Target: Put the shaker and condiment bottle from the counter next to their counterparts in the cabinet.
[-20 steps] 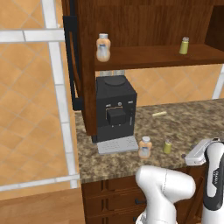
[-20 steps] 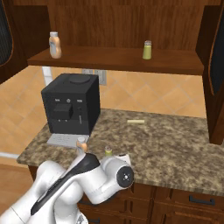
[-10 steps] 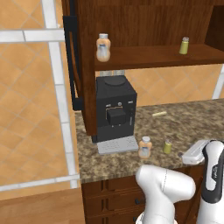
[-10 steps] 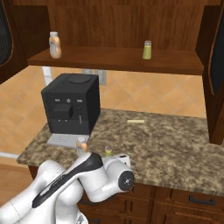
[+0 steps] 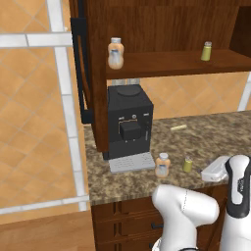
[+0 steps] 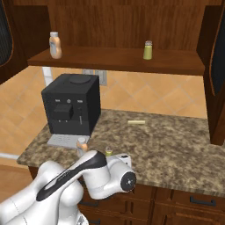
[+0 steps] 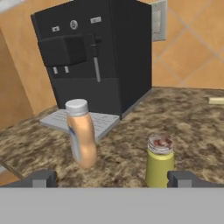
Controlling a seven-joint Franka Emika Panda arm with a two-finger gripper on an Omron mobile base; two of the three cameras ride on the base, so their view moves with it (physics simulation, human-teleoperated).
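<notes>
My hand [image 7: 111, 179] is low over the table [image 7: 192, 127], fingers spread wide and gripping nothing. The shaker [image 7: 159, 160] stands just ahead at one o'clock, hard by my right finger; the bottle [image 7: 82, 139] stands near it at eleven. If I close off-centre, I reckon a finger could clip the shaker and tip it, or nudge the bottle over. Beyond them at twelve is the coffee machine [image 7: 94, 57], and above it the cabinet [image 5: 162, 29] shelf holds the twins.

The counter [image 7: 192, 127] is speckled brown-and-tan granite. The shaker [image 7: 159, 161] is yellow-green, the condiment bottle [image 7: 82, 134] peach-orange, and the coffee machine [image 7: 96, 52] black.
</notes>
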